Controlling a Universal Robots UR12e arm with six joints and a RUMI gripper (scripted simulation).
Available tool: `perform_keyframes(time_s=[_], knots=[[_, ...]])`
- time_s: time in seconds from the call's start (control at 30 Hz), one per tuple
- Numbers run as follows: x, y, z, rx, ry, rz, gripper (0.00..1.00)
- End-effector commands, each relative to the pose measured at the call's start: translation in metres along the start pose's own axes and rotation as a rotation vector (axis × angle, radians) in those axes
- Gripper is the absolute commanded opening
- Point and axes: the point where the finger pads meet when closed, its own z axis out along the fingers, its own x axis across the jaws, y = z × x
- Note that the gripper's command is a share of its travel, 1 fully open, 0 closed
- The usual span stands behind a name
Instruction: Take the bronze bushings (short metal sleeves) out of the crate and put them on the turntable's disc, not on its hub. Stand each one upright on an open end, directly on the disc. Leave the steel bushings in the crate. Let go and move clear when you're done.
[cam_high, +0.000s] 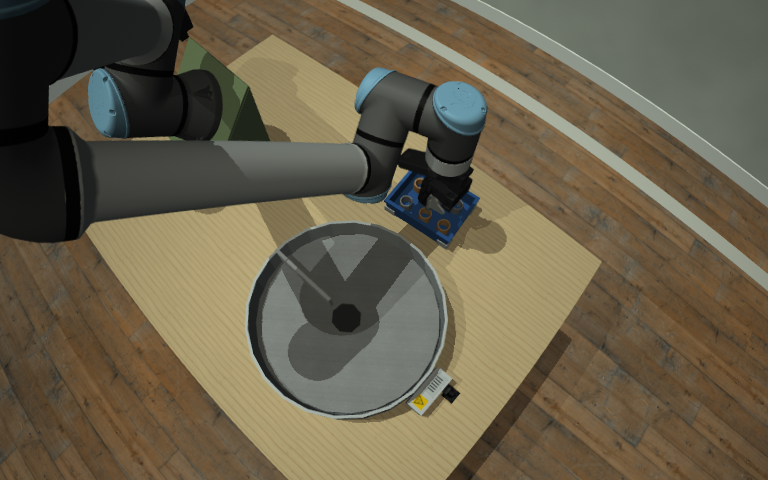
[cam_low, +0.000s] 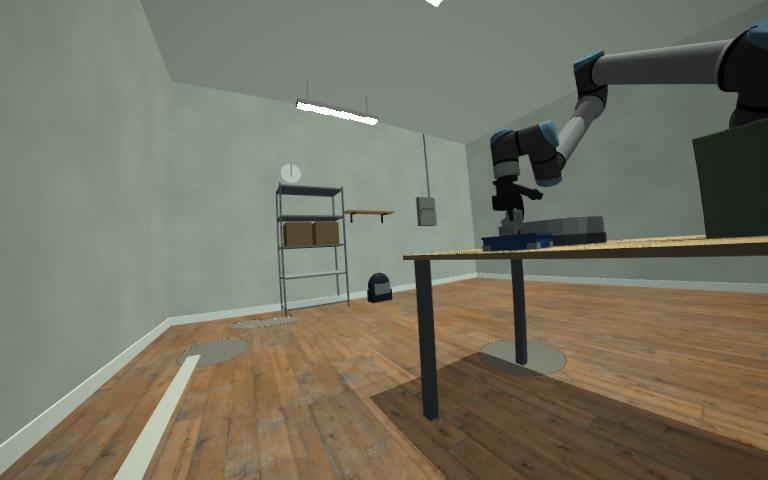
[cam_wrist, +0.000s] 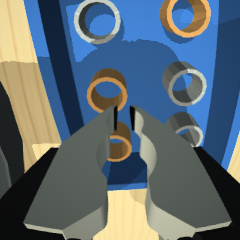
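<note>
The blue crate (cam_high: 396, 204) (cam_low: 515, 242) (cam_wrist: 145, 55) stands on the table behind the turntable. In the wrist view it holds bronze bushings (cam_wrist: 188, 16) (cam_wrist: 107, 90) (cam_wrist: 119, 146) and steel bushings (cam_wrist: 97, 21) (cam_wrist: 184, 82) (cam_wrist: 185, 129), all upright. My gripper (cam_high: 433, 202) (cam_low: 512, 217) (cam_wrist: 123, 107) hangs low over the crate, its tips just above the near wall of the middle bronze bushing. The fingers stand almost together with nothing between them. The nearest bronze bushing is partly hidden behind the fingers. The turntable's grey disc (cam_high: 362, 362) carries only its black hub (cam_high: 345, 318).
The disc has a raised rim (cam_high: 249, 322) (cam_low: 572, 229). A small control box (cam_high: 429, 391) with a yellow label sits at its front right. A dark green block (cam_high: 237, 107) (cam_low: 730, 181) stands at the back left of the wooden table (cam_high: 509, 294).
</note>
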Motion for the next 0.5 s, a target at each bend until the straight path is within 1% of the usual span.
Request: perform_keyframes(time_s=[0.0,0.47], knots=[[0.0001,0.0005,0.005,-0.001,0.0,0.0,0.06],[0.0001,0.0005,0.007,-0.001,0.0,0.0,0.06]])
